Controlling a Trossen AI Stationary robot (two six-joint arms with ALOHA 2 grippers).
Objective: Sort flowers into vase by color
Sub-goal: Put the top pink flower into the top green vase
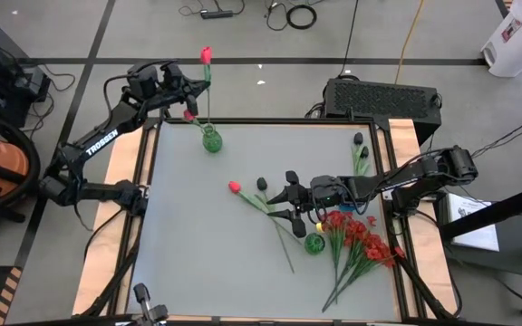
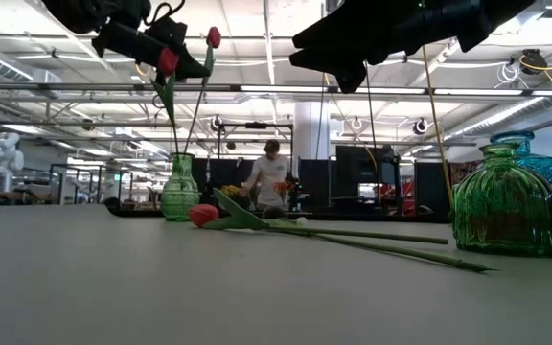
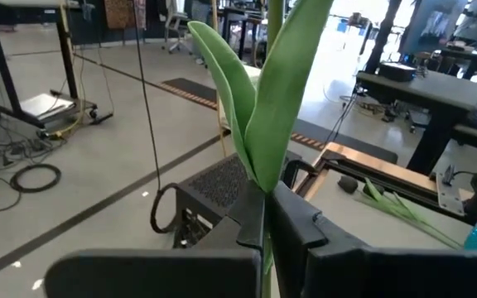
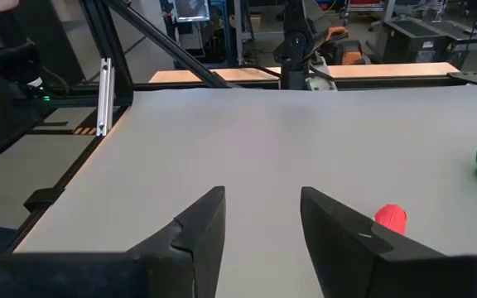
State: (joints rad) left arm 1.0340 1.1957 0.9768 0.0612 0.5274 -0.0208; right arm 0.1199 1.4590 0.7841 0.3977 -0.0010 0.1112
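A green glass vase (image 1: 211, 140) stands at the table's far left with one red tulip (image 1: 206, 54) upright in it. My left gripper (image 1: 191, 93) hovers just above and beside that vase, shut on a second red tulip (image 2: 168, 60). A red tulip (image 1: 235, 187) and a black tulip (image 1: 262, 184) lie flat mid-table. My right gripper (image 1: 290, 195) hangs part open well above them, touching nothing. A second green vase (image 1: 314, 243) stands next to a bunch of small red blossoms (image 1: 361, 243) lying on the table. My left gripper pinches the green stem (image 3: 263, 217) of the red tulip between its two fingers, right where the long leaves (image 3: 259, 108) join it. The fingers come in roughly level from the table's far left and lie across the stem. The flower is lifted clear of the table, roughly upright, with its stem's lower end in the vase's mouth.
Two black tulips (image 1: 361, 149) lie at the far right edge. A blue glass vase (image 2: 530, 153) shows behind the green one (image 2: 506, 206) in the low view. The table's left and near parts are bare grey surface (image 1: 198, 254).
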